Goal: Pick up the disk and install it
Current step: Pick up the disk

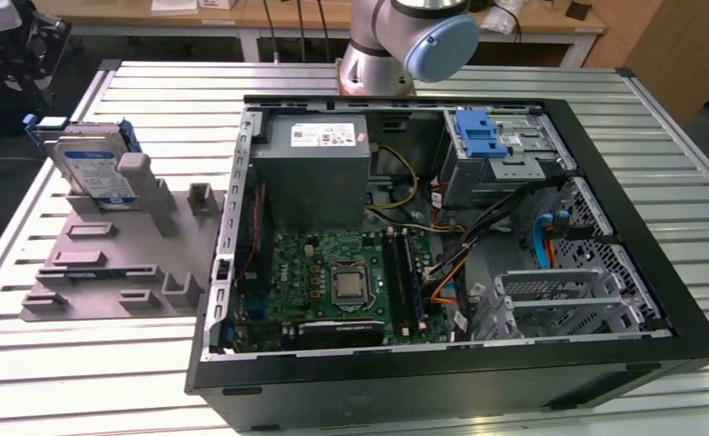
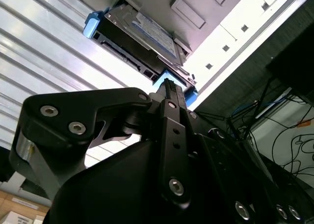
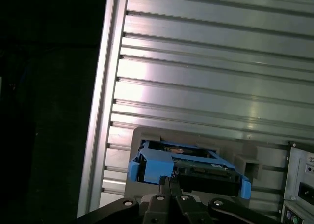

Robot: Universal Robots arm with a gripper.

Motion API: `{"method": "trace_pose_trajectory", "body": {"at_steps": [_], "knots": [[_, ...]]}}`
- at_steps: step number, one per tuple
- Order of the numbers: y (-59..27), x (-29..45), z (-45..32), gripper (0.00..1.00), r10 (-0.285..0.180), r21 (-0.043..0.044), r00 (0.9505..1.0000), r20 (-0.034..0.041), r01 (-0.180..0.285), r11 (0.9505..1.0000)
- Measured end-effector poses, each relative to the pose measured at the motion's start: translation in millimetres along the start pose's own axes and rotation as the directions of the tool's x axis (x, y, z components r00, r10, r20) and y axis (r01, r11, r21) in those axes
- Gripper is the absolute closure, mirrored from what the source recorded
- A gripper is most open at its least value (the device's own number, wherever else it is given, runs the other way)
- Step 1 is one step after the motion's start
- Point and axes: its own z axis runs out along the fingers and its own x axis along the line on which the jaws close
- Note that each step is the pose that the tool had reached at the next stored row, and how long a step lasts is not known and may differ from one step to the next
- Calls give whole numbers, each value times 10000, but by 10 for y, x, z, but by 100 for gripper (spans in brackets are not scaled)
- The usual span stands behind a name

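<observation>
The disk [image 1: 92,170] stands on edge in a grey holder [image 1: 112,245] on the slatted table, at the exterior view's left of the open computer case. It is silver with a white-and-blue label and sits in a blue carrier bracket. In the first wrist view, my gripper [image 3: 167,181] has its thin fingers pressed together, right at one blue end of the disk [image 3: 184,166]. The second wrist view shows the gripper [image 2: 170,84] by that same end of the disk [image 2: 142,32]. I cannot tell whether the fingers touch the bracket.
The open computer case [image 1: 451,377] fills the middle and right of the table. It holds a motherboard [image 1: 336,282], a grey power supply box [image 1: 318,168], a drive cage with a blue latch [image 1: 490,141] and loose cables. The arm's base [image 1: 403,41] stands behind the case.
</observation>
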Motion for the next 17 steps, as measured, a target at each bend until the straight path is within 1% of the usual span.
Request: {"method": "trace_pose_trajectory", "body": {"at_steps": [17], "knots": [[0,0,0,89,-539,5,9985,-8,539,9985]]}}
